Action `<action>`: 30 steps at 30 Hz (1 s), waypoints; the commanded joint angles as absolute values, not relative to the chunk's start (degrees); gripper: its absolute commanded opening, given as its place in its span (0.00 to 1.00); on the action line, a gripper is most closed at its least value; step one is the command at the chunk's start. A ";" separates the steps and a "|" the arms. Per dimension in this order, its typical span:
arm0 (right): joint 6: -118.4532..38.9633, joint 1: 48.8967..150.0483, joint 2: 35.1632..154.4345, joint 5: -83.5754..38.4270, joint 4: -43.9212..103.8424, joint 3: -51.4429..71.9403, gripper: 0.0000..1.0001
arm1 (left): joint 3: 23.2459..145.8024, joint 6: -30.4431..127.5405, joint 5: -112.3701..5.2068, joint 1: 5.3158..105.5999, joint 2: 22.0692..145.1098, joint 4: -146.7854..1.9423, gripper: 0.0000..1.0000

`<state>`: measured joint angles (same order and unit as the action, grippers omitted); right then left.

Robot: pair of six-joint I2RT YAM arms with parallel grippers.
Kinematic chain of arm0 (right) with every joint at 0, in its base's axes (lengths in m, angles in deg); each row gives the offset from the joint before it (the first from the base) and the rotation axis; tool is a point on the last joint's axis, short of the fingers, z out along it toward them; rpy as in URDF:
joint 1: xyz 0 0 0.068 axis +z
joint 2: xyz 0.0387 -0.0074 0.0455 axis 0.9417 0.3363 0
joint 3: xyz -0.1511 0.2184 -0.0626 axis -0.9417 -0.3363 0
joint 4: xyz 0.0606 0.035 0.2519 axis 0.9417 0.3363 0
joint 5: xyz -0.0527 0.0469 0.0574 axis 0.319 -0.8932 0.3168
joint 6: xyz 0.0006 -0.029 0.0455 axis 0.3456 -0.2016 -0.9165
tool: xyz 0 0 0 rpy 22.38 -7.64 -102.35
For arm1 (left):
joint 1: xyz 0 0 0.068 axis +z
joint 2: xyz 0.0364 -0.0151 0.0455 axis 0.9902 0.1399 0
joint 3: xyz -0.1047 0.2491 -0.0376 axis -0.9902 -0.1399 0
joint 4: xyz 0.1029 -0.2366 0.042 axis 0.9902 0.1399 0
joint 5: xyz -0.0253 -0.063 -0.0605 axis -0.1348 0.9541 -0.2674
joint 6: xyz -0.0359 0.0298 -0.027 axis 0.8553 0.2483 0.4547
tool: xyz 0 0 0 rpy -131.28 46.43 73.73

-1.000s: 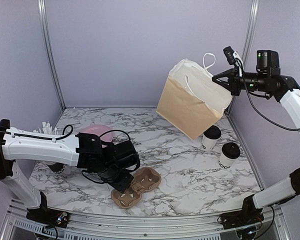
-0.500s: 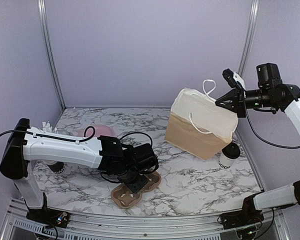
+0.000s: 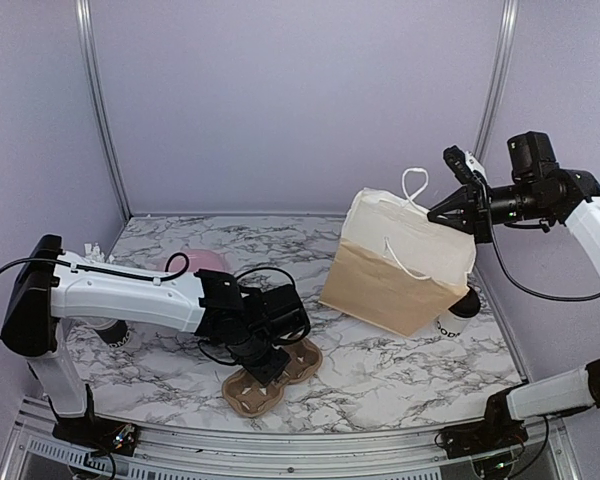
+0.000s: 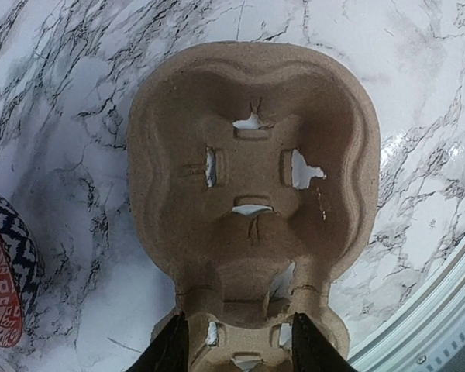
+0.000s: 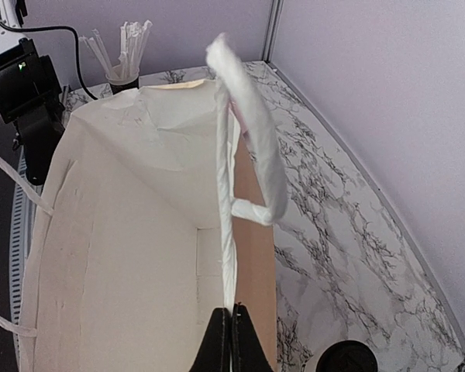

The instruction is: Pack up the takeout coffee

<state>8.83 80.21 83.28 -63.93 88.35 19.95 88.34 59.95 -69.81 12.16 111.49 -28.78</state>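
Lower than a second earlier, the paper bag (image 3: 400, 265) had come off its high tilt and down to the marble table (image 3: 380, 375), resting on one bottom edge and leaning right. Meanwhile my left arm had reached forward over the cup tray (image 3: 270, 375).

My right gripper (image 3: 450, 210) held the bag at its top right corner. In the right wrist view the fingers were pressed together on the thin rim of the bag wall (image 5: 124, 256), just under the looped handle (image 5: 252, 155). I judged this kept the mouth open and upright for loading. The inside looked empty.

The tray lay left of the bag, nearer my bases and well apart from it. My left gripper (image 4: 236, 349) stood spread over the tray's (image 4: 252, 178) near lobe, one finger at each side. I could not tell whether they touched the pulp yet.

One coffee cup (image 3: 458, 312) stood on the table just behind the bag's lower right corner, its black lid (image 5: 349, 358) peeping out below the bag. The bag hid the second cup I had seen earlier. Nothing was packed yet.
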 commanded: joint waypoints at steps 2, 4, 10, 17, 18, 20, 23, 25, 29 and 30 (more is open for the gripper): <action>9.32 80.63 83.15 -65.75 88.91 20.57 0.00 | 88.25 60.07 -68.43 12.83 113.43 -29.23 0.44; 9.51 80.63 83.15 -65.79 89.03 20.57 0.00 | 88.32 60.08 -68.41 13.00 113.94 -29.19 0.43; 9.35 80.63 83.31 -66.39 88.71 19.98 0.00 | 88.66 59.44 -67.38 13.23 114.72 -29.67 0.37; 9.13 80.63 83.25 -66.37 88.26 19.53 0.00 | 89.20 59.12 -65.95 13.31 115.87 -29.89 0.30; 9.09 80.63 83.24 -66.35 88.21 19.45 0.00 | 89.23 59.19 -65.84 13.38 116.01 -29.88 0.28; 8.95 80.65 83.16 -66.43 88.01 19.15 0.00 | 89.20 59.44 -65.80 13.40 116.13 -29.80 0.25; 8.82 80.72 83.07 -66.76 87.90 18.84 0.00 | 89.18 60.25 -66.41 13.49 115.63 -29.80 0.23; 8.73 80.73 83.14 -67.12 87.99 18.74 0.00 | 89.16 60.73 -66.43 13.49 114.40 -29.81 0.22; 8.52 81.19 83.26 -67.23 88.12 18.67 0.00 | 88.63 61.84 -67.25 13.49 110.73 -29.74 0.20; 8.33 81.42 83.32 -67.29 88.04 18.60 0.00 | 88.42 62.03 -67.41 13.49 109.68 -29.77 0.20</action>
